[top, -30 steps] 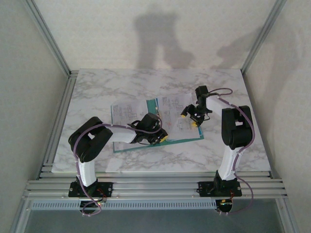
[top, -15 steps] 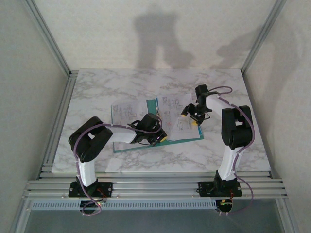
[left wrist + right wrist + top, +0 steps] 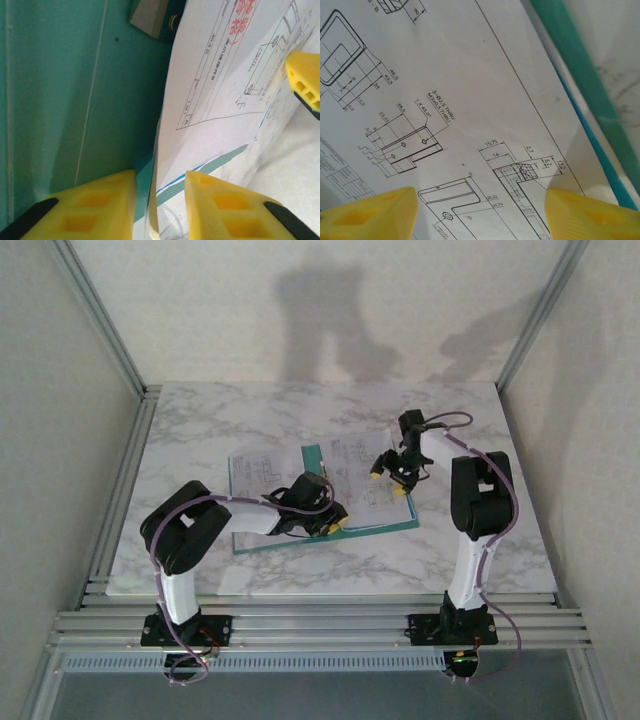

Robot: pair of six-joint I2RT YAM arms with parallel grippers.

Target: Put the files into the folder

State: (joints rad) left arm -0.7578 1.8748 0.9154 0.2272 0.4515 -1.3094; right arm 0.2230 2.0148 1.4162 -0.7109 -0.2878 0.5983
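On the files (image 3: 445, 75) under the right tool (image 3: 480, 207), dimension figures can be read beside line drawings: "3-Ø2.5 THRU", "M3x0.5 THRU", "1 X 45.0°", "15.75", "14", "2.7", "12.2". A red stamp (image 3: 246, 9) is printed on the sheet seen from the left wrist, but its characters cannot be made out. The folder (image 3: 290, 538) is laid open at the middle of the counter (image 3: 250, 420), with sheets spread over both halves. The left arm (image 3: 180, 535) is folded at the elbow and reached rightward. The left tool (image 3: 160, 200) is set low at the near corner of the right-hand sheet, its fingers parted narrowly, with the paper's edge standing in the gap and not pinched as far as can be seen. The right arm (image 3: 480, 495) is bent over and turned back-left. Its jaws are spread wide above the drawing, with nothing held.
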